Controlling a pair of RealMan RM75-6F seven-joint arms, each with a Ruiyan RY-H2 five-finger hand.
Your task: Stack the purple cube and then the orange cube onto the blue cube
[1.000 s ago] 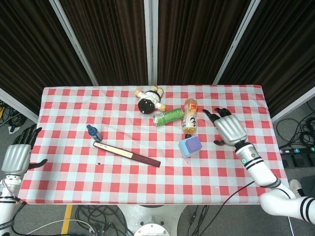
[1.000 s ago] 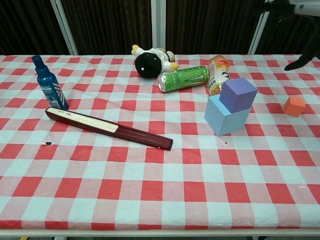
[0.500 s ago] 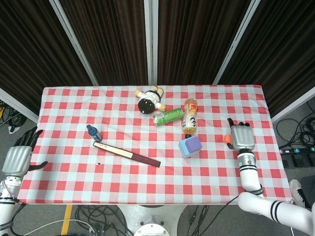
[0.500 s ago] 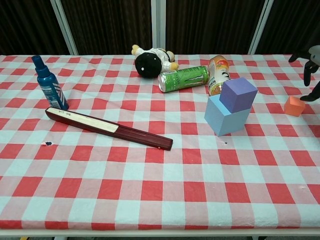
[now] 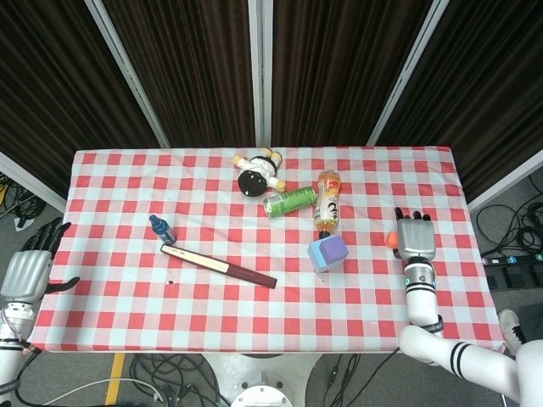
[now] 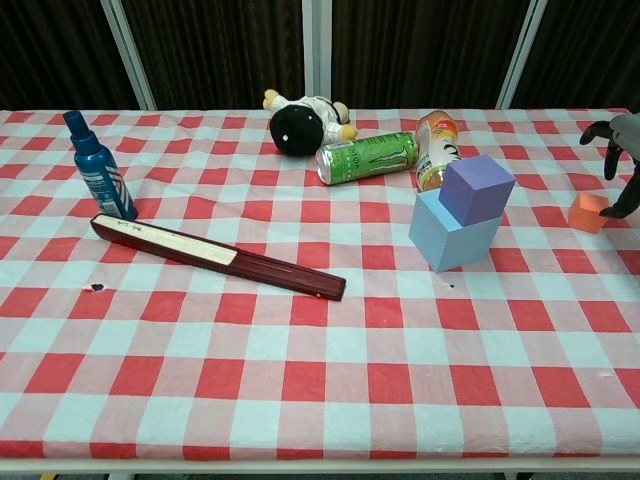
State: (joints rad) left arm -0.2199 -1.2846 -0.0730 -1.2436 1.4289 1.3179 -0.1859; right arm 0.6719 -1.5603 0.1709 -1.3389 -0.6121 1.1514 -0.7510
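The purple cube (image 6: 477, 188) sits tilted on top of the light blue cube (image 6: 450, 236), right of the table's middle; in the head view the same purple cube (image 5: 332, 248) covers most of the blue cube (image 5: 318, 256). The small orange cube (image 6: 588, 212) lies on the cloth to their right. My right hand (image 5: 417, 238) hovers just right of the orange cube (image 5: 391, 240), fingers spread, holding nothing; in the chest view the right hand (image 6: 622, 150) shows at the frame's edge with its thumb down beside the cube. My left hand (image 5: 28, 270) hangs off the table's left edge, fingers apart.
A green can (image 6: 366, 157) and an orange bottle (image 6: 434, 147) lie behind the stack, with a plush toy (image 6: 303, 121) further back. A dark red folded fan (image 6: 215, 256) lies at centre left, and a blue spray bottle (image 6: 97, 180) stands near it.
My right hand swung from beside the orange bottle toward the table's right side and came down next to the orange cube. The cubes and the left hand stayed put.
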